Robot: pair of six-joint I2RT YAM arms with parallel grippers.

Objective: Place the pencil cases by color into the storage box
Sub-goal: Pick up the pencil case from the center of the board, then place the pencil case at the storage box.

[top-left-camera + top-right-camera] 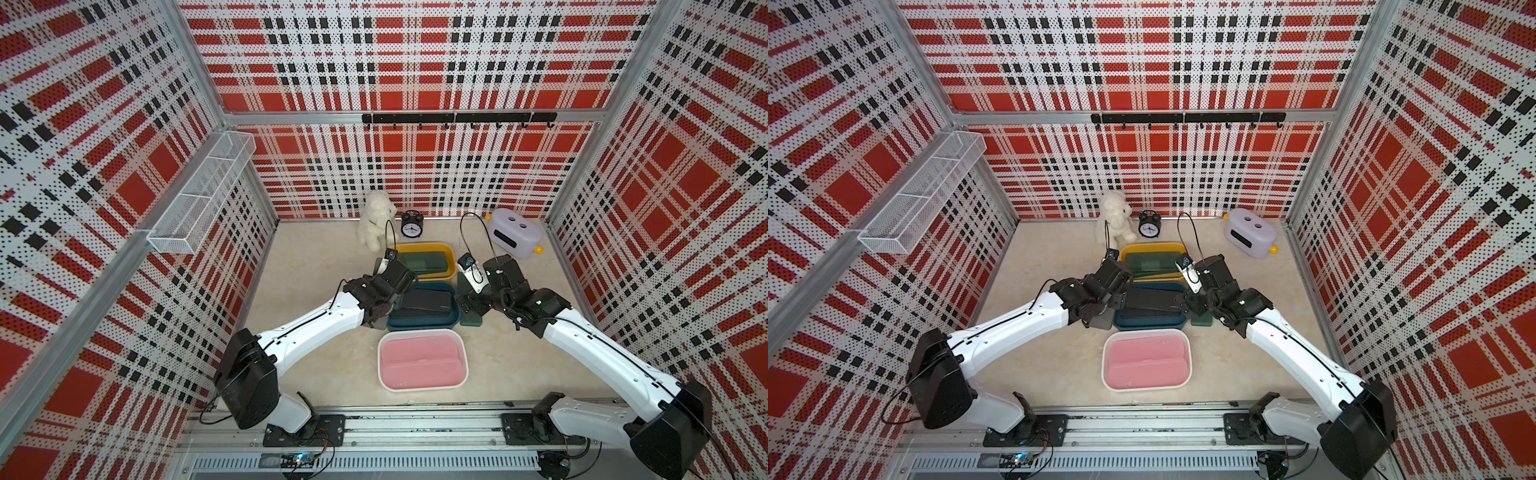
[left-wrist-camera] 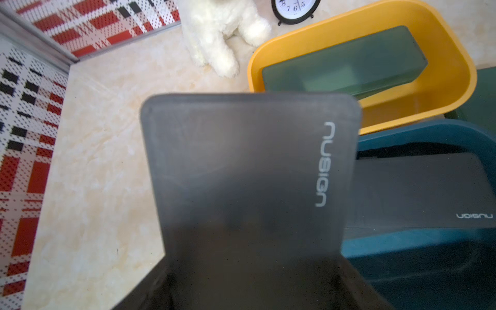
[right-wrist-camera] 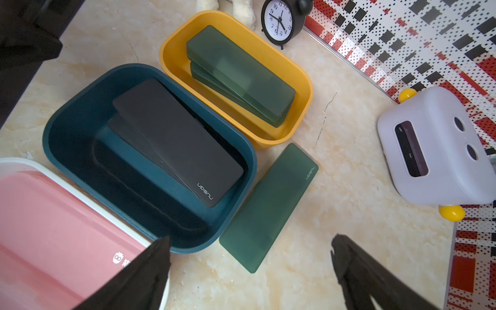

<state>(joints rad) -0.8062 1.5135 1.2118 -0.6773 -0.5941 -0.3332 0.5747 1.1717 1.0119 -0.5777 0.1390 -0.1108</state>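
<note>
A black case [image 2: 249,166] hangs pinched at one end in the left tool [image 2: 252,279], beside the blue tub [image 3: 67,128]. One green case [image 3: 268,206] lies on the desk [image 3: 349,161] below the wide-open right tool [image 3: 249,241]. Probably stiff, light and slick: grip it across its narrow width.

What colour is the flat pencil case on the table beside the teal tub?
The loose flat rectangular case is dark green; clearest in the right wrist view.
</note>
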